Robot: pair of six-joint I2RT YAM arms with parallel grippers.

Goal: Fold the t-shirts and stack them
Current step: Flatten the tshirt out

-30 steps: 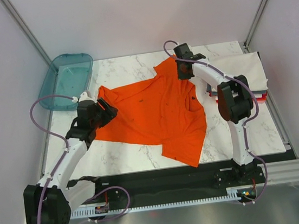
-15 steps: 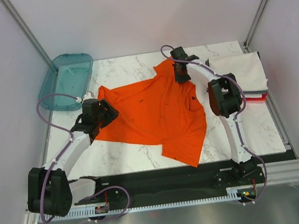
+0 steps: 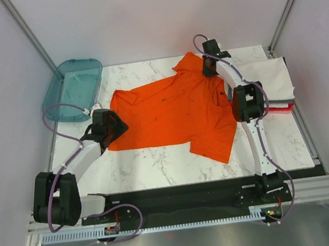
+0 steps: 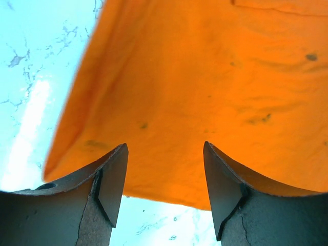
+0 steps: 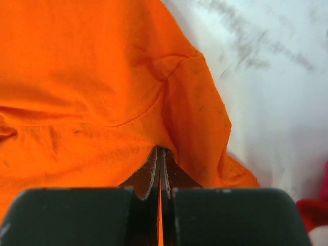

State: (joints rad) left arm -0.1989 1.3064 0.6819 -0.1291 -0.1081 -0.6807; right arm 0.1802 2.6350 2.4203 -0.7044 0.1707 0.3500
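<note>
The orange t-shirt (image 3: 174,107) lies spread on the marble table, one sleeve drawn toward the far right. My right gripper (image 3: 208,66) is shut on a fold of its far edge; in the right wrist view the jaws (image 5: 160,149) pinch orange cloth (image 5: 92,77). My left gripper (image 3: 114,126) sits at the shirt's near-left corner. In the left wrist view it is open (image 4: 164,148), with the shirt's hem (image 4: 205,92) lying between the fingers, not pinched. A stack of folded shirts, white (image 3: 265,77) on top and red (image 3: 280,108) beneath, sits at the right.
A teal translucent tray (image 3: 73,86) hangs off the table's far-left corner. Frame posts stand at both back corners. The black base rail (image 3: 179,193) runs along the near edge. Bare marble (image 3: 145,161) shows in front of the shirt.
My right gripper has moved to the far right, dragging the orange shirt with it and stretching it flatter. My left gripper stayed at the shirt's left corner.
</note>
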